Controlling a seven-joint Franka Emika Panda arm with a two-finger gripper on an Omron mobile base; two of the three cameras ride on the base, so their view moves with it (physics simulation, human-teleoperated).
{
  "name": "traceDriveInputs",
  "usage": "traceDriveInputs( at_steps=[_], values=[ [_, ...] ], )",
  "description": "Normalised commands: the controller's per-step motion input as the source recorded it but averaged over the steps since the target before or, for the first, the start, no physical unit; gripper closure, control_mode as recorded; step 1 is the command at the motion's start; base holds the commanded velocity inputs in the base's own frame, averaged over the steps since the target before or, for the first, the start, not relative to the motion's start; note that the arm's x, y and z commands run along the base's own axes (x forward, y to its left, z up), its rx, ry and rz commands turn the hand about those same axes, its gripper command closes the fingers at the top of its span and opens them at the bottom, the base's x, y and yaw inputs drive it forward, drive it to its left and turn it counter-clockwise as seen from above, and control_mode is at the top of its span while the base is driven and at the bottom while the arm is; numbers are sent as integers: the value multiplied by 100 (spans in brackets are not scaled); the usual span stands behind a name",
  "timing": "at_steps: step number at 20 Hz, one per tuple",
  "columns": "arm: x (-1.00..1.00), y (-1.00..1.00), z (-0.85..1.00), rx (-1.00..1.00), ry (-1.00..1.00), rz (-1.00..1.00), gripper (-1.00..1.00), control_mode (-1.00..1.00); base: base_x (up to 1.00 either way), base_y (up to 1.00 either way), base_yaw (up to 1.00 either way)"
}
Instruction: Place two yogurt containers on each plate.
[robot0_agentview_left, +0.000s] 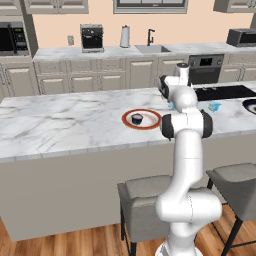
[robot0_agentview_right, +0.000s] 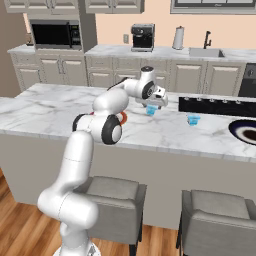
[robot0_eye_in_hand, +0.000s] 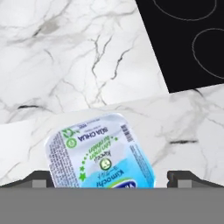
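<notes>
My gripper (robot0_agentview_right: 153, 104) hangs open just above a light blue yogurt container (robot0_agentview_right: 151, 110) on the marble island. In the hand view that container (robot0_eye_in_hand: 100, 153) lies between the two dark fingertips (robot0_eye_in_hand: 40, 178), with a gap on the right side only. A second light blue container (robot0_agentview_right: 193, 119) stands further right, also seen in the left base view (robot0_agentview_left: 214, 106). The red-orange rimmed plate (robot0_agentview_left: 152, 121) holds a dark navy container (robot0_agentview_left: 137, 118). The dark plate (robot0_agentview_right: 245, 131) lies at the island's right end, with nothing on the part that shows.
The black cooktop (robot0_agentview_right: 215, 106) runs along the island behind the containers, close to the gripper. Two grey stools (robot0_agentview_right: 112, 192) stand in front of the island. Bare marble (robot0_agentview_left: 65, 122) stretches left of the red-rimmed plate.
</notes>
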Motion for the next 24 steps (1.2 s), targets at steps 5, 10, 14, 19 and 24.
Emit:
traceDriveInputs(
  at_steps=[5,10,14,19,24],
  values=[
    [0,5,-20,0,0,-12,-100,-100,0,0,0],
    [2,9,-15,0,0,-7,-100,-100,0,0,0],
    [2,8,-10,0,0,-1,-100,-100,0,0,0],
    [7,5,-7,0,0,0,100,-100,0,0,0],
    [-11,3,-1,2,0,0,100,-100,0,0,0]
  ],
)
